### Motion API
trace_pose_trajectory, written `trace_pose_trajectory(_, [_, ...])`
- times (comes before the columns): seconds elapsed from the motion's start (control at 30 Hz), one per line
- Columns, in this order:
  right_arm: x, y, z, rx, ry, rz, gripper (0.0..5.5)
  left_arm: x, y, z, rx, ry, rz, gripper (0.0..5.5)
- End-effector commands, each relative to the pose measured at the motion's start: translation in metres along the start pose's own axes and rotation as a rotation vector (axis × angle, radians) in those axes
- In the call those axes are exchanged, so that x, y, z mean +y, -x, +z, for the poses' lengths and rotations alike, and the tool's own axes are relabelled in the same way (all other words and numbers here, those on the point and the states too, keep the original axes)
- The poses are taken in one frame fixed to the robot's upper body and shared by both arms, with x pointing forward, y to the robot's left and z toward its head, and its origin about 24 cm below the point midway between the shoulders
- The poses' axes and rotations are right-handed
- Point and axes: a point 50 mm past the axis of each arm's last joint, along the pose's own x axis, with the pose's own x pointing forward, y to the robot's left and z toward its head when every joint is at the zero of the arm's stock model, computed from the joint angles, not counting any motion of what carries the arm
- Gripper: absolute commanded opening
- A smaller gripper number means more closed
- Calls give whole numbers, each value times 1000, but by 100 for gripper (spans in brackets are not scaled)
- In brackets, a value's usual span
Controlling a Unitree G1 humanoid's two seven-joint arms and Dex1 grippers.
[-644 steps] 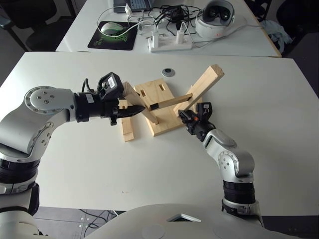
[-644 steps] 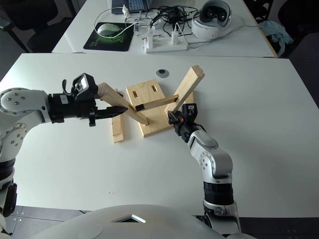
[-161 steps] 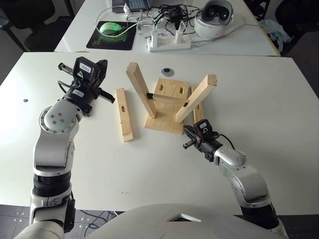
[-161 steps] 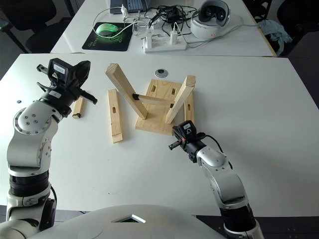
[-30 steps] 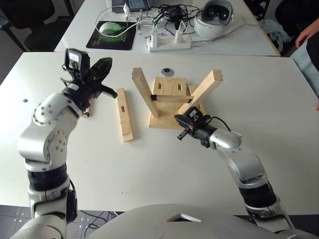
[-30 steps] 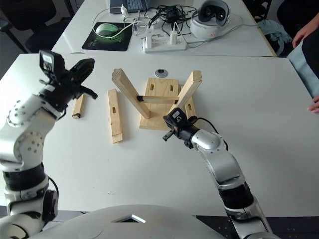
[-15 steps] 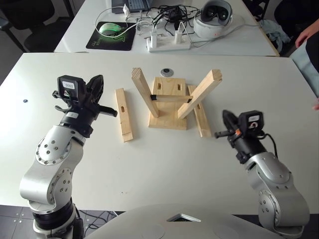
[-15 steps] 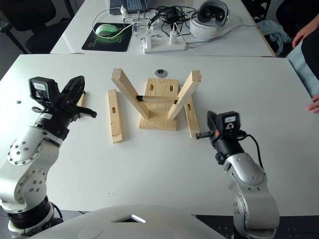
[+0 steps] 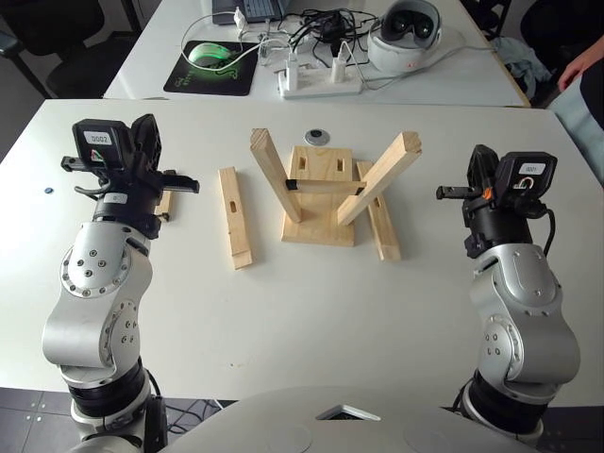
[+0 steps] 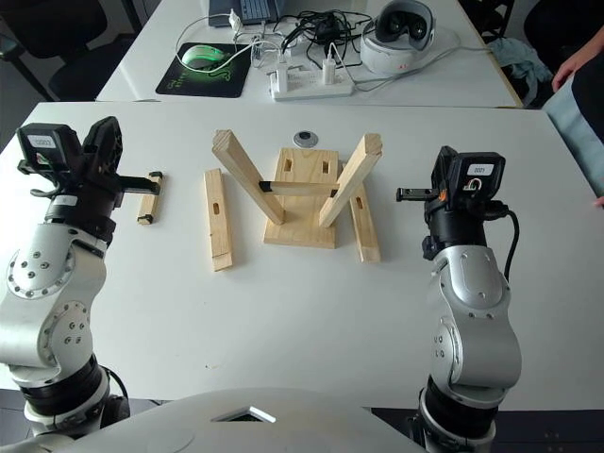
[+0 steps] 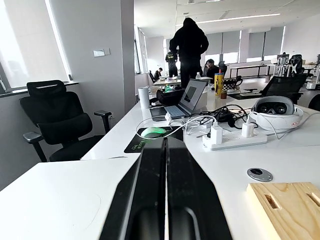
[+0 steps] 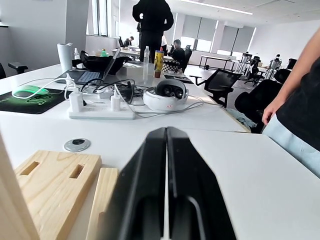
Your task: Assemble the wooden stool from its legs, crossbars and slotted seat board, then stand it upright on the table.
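As both arms hang over the two sides of the worktop [image 9: 283,311], the left gripper [image 9: 189,186] has its fingers pressed together with nothing between them. The right gripper [image 9: 442,192] is likewise closed and empty. Both point forward toward the far side of the table.

Left gripper is raised well above the table, to the left of a short crossbar [image 10: 147,202] lying flat.

Next inward is a loose leg [image 9: 236,219], flat, slot facing up. At centre is the seat board [image 9: 319,225], flat on the worktop with its slots at the far end. Two legs rise from it, splayed outward — left leg [image 9: 274,175] and right leg [image 9: 382,177] — joined by a long crossbar [image 9: 326,186]. A second loose leg [image 9: 382,228] lies just beside the board's right edge, well apart from the right gripper.

Surface is white and matte, with a round grommet [image 9: 318,138] beyond the board.

Behind it a second table [image 9: 151,57] carries a mouse mat [image 9: 212,68], power strip [image 9: 321,85], headset [image 9: 406,33] and laptop [image 11: 182,102]. The room is an open office with a dark office chair [image 11: 57,122], windows and ceiling strip lights.
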Motion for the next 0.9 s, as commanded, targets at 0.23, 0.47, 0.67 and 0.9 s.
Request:
trace_pose_trajectory(0.23, [71,9,0,34,-12,505,1,-96,5,-19,239,114,-617,0])
trace_pose_trajectory(0.47, [27,3,-30,205,67,209,1,-35,0,-38,318,-84,-289,0])
trace_pose_trajectory(0.67, [-21,4,-26,178,60,-102,1,12,0,-15,150,-144,12,0])
trace_pose_trajectory(0.9, [62,10,-15,134,43,436,1,-79,0,-8,76,-11,-568,0])
